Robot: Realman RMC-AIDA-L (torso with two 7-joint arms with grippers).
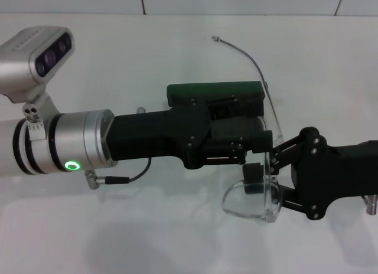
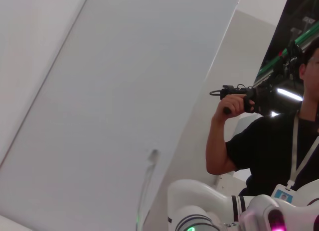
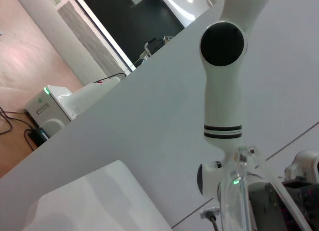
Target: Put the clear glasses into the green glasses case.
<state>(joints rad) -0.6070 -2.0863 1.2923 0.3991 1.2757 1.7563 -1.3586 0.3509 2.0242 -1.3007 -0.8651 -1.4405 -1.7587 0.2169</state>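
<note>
Left arm reaches in horizontally from the left of the head view, silver wrist with a lit green ring, black left gripper (image 1: 260,141) extended toward centre. Its fingers sit over the green glasses case (image 1: 212,90), spread not readable from here. Right arm comes in from the right, roughly level, right gripper (image 1: 273,179) facing the left one, fingertips nearly meeting it. Right fingers (image 1: 282,149) are clamped on the lens edge of the clear glasses (image 1: 254,197), held above the table. Both wrists are roughly in line, grippers pointing at each other
</note>
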